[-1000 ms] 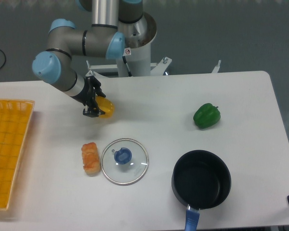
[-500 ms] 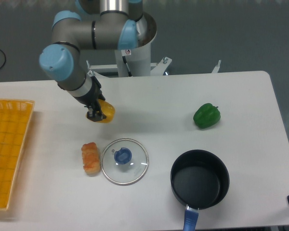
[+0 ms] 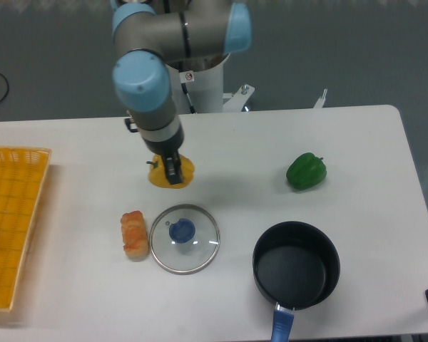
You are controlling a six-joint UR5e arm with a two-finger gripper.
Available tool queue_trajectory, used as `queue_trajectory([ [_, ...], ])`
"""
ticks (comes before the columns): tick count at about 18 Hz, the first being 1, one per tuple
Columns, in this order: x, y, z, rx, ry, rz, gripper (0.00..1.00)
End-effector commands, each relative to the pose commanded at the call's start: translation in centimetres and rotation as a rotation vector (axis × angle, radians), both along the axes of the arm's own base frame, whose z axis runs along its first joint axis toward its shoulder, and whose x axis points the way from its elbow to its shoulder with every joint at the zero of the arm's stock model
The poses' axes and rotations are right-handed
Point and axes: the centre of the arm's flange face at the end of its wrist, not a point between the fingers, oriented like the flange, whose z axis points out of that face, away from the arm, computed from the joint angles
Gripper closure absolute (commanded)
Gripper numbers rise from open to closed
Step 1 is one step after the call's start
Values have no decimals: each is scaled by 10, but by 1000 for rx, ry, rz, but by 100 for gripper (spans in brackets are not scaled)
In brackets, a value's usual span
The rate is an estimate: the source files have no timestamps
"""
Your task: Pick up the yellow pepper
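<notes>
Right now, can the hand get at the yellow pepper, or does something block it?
Probably yes. The hand is already right over the yellow pepper, covering its middle, and nothing lies between them. The lid and the roll lie apart, nearer the camera. Whether the fingers grip it is unclear.

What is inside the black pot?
The black pot shows only its dark bare bottom; nothing lies inside. Its glass lid sits apart on the table, left of the pot. Nothing covers the pot's inside, though the near wall hides a thin strip.
</notes>
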Motion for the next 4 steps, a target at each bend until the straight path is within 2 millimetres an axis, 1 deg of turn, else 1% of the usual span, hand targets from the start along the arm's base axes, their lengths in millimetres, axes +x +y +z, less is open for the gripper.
queue_trajectory([
  [2,-9,-5,1,4,0,17,48],
  [4,-14,-9,-3,3,-10,27,49],
])
